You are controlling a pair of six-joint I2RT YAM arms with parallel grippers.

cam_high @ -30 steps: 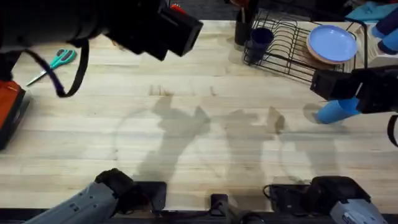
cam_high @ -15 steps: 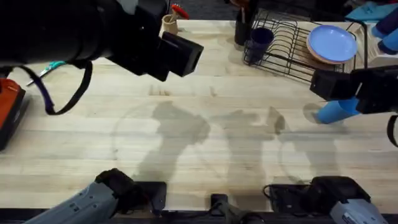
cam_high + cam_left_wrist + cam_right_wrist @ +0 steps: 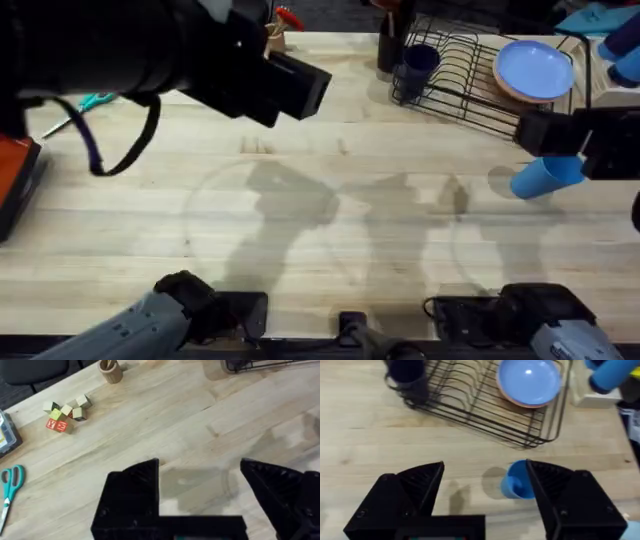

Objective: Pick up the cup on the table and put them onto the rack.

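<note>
We see the light blue cup standing upright near the rack, rim toward the right gripper's spread, empty fingers. Navy cup sits inside the rack. Left gripper open, empty.

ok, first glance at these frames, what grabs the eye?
The light blue cup at the right gripper, the fingers above it, near the table's right edge. Behind it, the black wire rack holds a blue plate and a dark navy cup. The left arm looms dark across the upper left.
</note>
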